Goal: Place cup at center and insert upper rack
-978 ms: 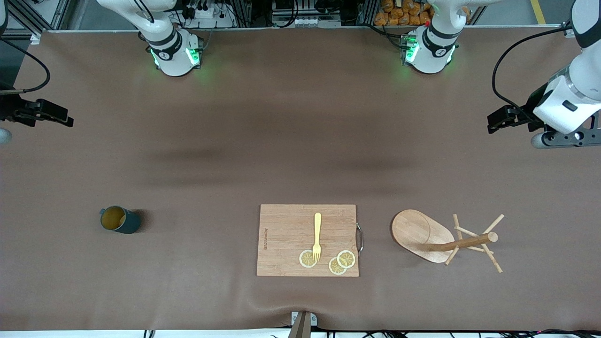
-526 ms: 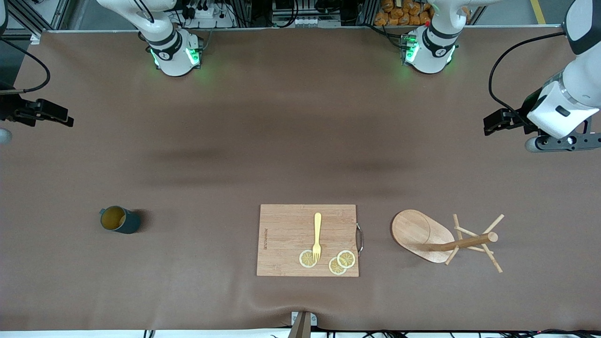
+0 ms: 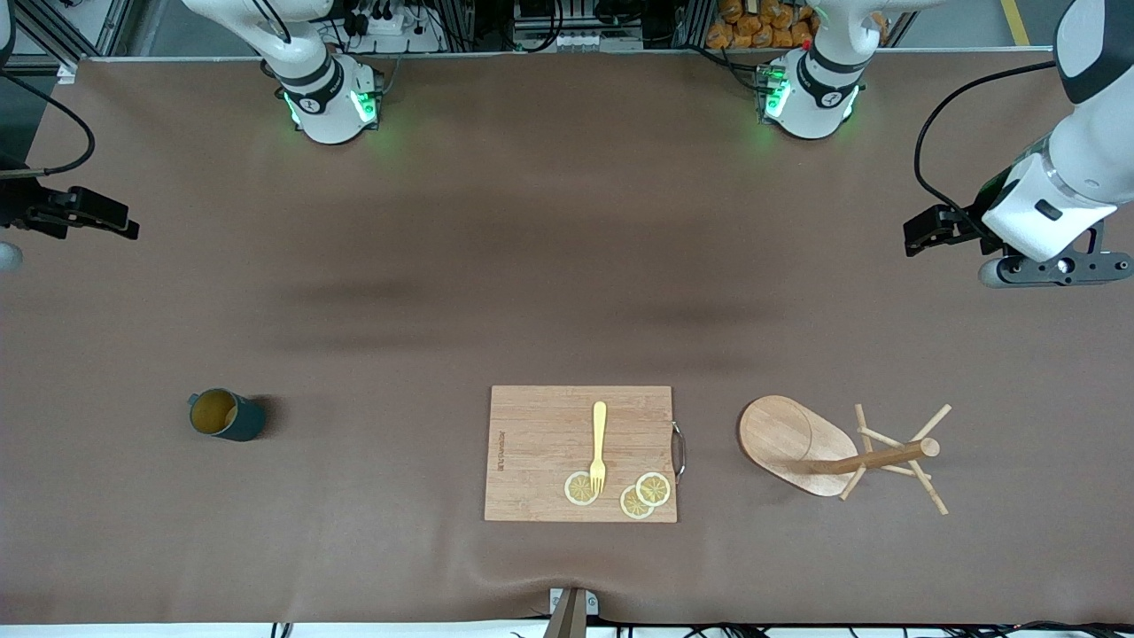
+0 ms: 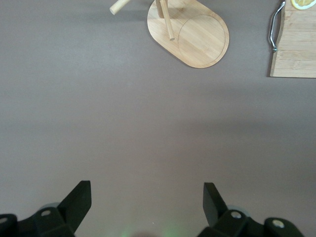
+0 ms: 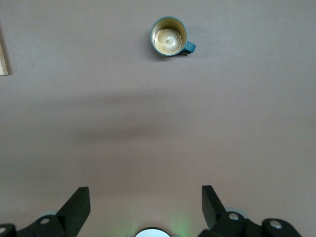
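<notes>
The dark teal cup [image 3: 227,416] stands upright on the brown table toward the right arm's end; it also shows in the right wrist view [image 5: 169,36], with a tan inside. The wooden mug tree [image 3: 833,454] stands upright toward the left arm's end; its oval base shows in the left wrist view [image 4: 195,37]. My left gripper [image 4: 147,197] is open and empty, up over bare table [image 3: 1054,266]. My right gripper [image 5: 145,200] is open and empty, waiting at the table's end, mostly cut off in the front view [image 3: 7,257].
A rectangular wooden cutting board [image 3: 540,443] lies between cup and mug tree, near the front edge. On it lie a yellow fork [image 3: 599,443] and three lemon slices [image 3: 638,496]. Its metal handle [image 4: 273,27] faces the mug tree.
My left arm has shifted a little toward the table's middle. The right arm, cup and mug tree have not moved.
</notes>
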{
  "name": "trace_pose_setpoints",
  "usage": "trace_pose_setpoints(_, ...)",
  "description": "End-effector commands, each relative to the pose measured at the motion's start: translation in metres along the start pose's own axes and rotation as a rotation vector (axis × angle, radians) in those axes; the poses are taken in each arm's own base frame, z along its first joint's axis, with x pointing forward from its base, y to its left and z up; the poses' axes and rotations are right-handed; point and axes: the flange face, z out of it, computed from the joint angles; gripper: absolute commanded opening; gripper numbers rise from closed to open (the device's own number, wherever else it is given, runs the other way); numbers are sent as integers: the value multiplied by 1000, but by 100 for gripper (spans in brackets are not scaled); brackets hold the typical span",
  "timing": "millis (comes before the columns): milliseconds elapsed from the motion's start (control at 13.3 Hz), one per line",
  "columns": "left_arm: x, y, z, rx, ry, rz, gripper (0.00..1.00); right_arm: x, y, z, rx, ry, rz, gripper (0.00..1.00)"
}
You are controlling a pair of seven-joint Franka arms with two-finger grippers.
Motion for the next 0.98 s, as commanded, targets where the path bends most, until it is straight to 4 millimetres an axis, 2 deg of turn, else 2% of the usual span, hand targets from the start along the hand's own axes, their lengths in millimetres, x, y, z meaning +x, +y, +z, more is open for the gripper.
trace_pose_setpoints(0, 1, 3, -5, -16, 8, -8, 100, -7, -2, -4, -3, 2, 17, 100)
trace_pose_setpoints(677, 6, 5, -4, -25, 16, -5, 100, -7, -3, -5, -7, 6, 12, 100)
trace_pose_setpoints(903, 12, 0, 2, -29, 19, -7, 100, -6, -2, -4, -7, 6, 16, 100)
